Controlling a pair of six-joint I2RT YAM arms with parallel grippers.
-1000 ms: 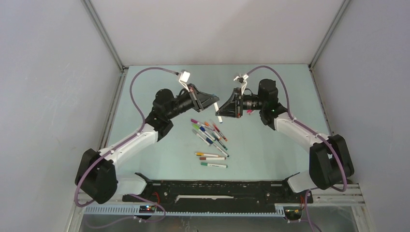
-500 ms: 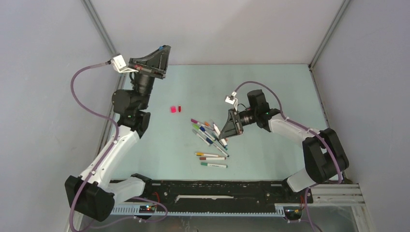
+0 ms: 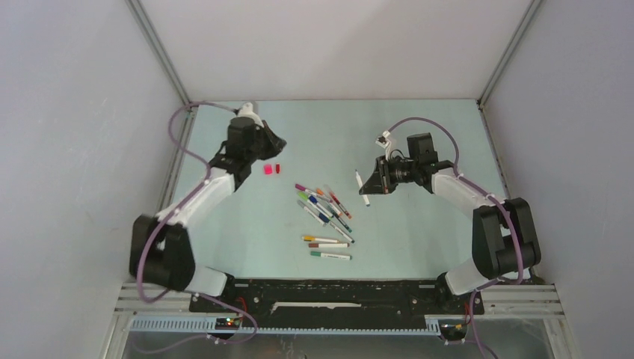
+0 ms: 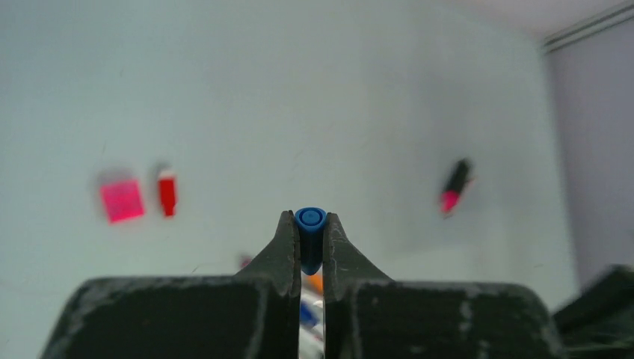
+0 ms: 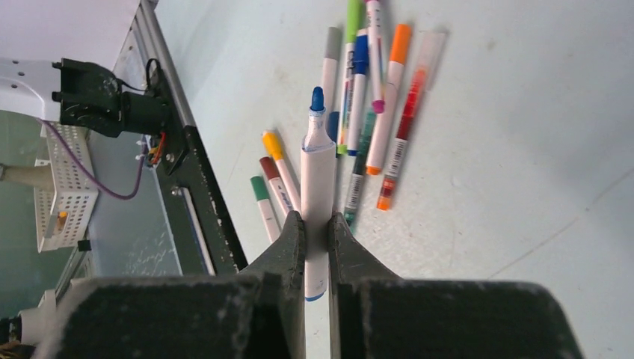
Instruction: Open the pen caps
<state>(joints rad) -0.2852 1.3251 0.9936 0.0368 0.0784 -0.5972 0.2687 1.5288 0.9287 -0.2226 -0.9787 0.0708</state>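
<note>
1. Three pens (image 3: 327, 247), nearest row, lying crosswise on the counter (image 3: 419, 224).
2. Fanned cluster of pens (image 3: 323, 203), coloured ends, mid-counter.
3. Right pincer (image 5: 315, 221): clamped on an uncapped pen (image 5: 318, 172). The barrel runs across the fingers and the blue nib points to the back of the counter.
4. Loose pink cap (image 3: 267, 170) and red cap (image 3: 277, 169), side by side, left of the cluster.
5. Left pincer (image 3: 278, 143), farthest: closed tight on a blue cap (image 4: 309, 218). The loose caps lie just nearward of it. This arm is clearly the nearer to them, so the drop probably belongs there.
</note>
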